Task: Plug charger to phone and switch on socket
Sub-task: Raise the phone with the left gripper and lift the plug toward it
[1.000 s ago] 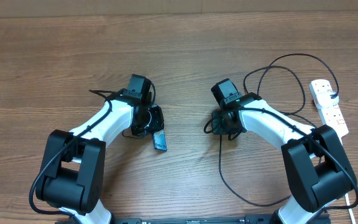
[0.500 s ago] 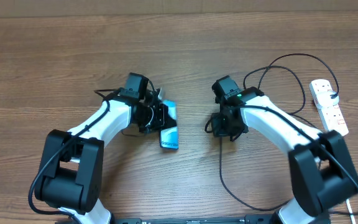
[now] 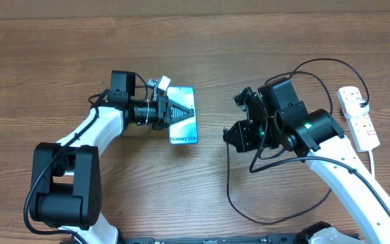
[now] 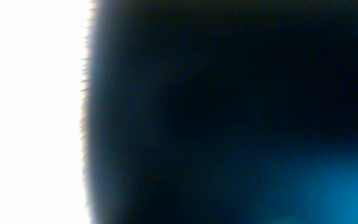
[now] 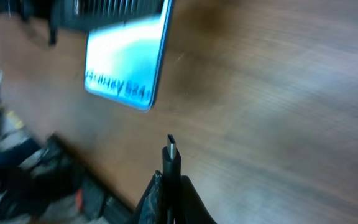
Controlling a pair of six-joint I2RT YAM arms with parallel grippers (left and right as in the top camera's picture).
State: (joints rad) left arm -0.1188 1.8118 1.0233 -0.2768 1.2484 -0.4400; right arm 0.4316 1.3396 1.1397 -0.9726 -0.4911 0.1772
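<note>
The phone (image 3: 183, 123), light blue screen up with "Galaxy S24+" text, is held above the table by my left gripper (image 3: 170, 112), shut on its left edge. In the right wrist view the phone (image 5: 126, 62) shows blurred at upper left. My right gripper (image 3: 239, 133) is shut on the charger connector (image 5: 171, 163), whose metal tip points toward the table's far edge, to the right of the phone with a gap between them. The charger's black cable (image 3: 249, 203) loops over the table. The socket (image 3: 358, 116), a white power strip with red switches, lies at the far right. The left wrist view is a dark blue blur.
The white cord (image 3: 375, 157) of the strip runs down the right edge. The cable loop arcs behind my right arm near the strip. The table's far edge runs along the top of the overhead view.
My left gripper has lifted and turned the phone screen-up, moving it up and right. My right arm has swung over and raised, bringing the connector nearer to the phone.
</note>
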